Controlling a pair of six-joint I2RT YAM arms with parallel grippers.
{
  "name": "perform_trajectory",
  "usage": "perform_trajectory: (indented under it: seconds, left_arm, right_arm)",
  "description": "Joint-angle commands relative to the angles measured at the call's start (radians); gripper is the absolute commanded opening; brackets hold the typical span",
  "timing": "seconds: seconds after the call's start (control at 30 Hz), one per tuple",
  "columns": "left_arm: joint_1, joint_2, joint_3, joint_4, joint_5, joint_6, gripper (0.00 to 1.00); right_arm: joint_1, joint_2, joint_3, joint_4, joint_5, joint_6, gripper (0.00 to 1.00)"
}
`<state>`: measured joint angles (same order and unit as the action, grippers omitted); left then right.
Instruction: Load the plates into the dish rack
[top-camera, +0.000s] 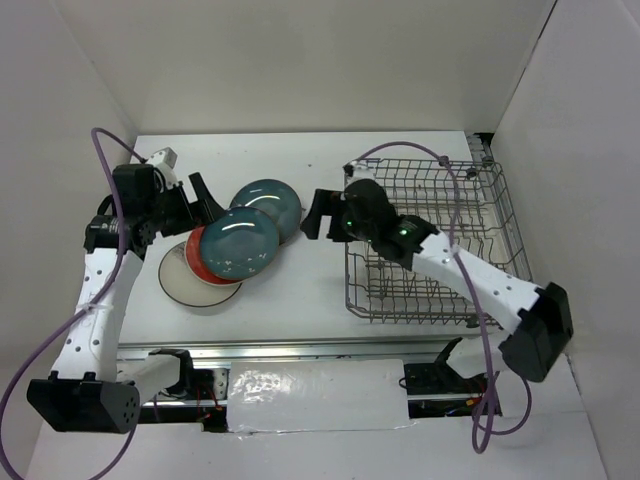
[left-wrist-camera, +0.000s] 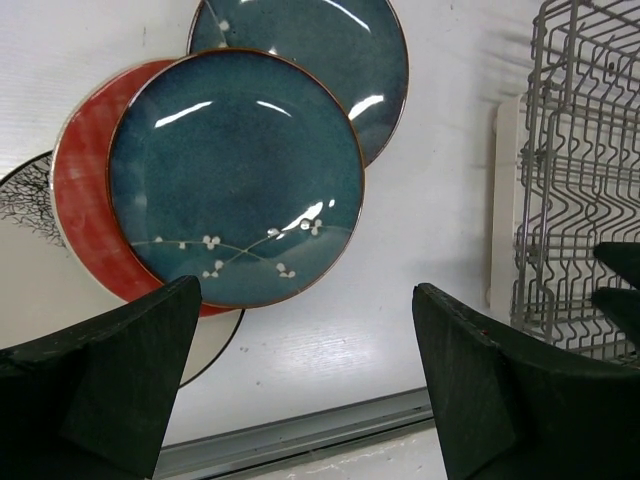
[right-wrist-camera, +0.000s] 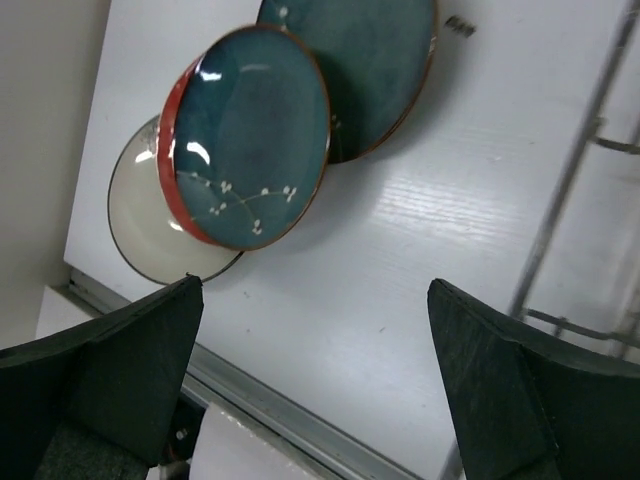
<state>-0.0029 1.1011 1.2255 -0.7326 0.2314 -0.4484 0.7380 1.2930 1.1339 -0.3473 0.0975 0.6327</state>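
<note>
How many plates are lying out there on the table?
4, overlapping in a row left of the dish rack: one teal plate farthest back, a second teal plate lying on top, a red plate under it, and a cream plate lowest. No sign of more beneath.

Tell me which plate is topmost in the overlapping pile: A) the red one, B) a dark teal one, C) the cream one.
B: a dark teal plate lies over the red plate, which in turn overlaps the cream plate.
</note>
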Motion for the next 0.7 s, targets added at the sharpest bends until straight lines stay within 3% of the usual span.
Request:
perform_trajectory:
  seconds: [0.0,0.37,0.67]
  left_arm:
    - [0.030,-0.030,0.058,-0.011,0.002,0.007,0.99]
    - [0.055,-0.043,0.058,-0.016,0.042,0.016,0.99]
    - [0.066,-0.041,0.055,-0.016,0.054,0.031,0.99]
  right_arm:
    - [0.053,0.108,0.117,0.100,-0.004,0.021,1.00]
    - [0.083,0.504,0.318,0.126,-0.090,0.070,0.93]
    - [0.071,0.703,0.440,0.106,-0.122,0.120,0.91]
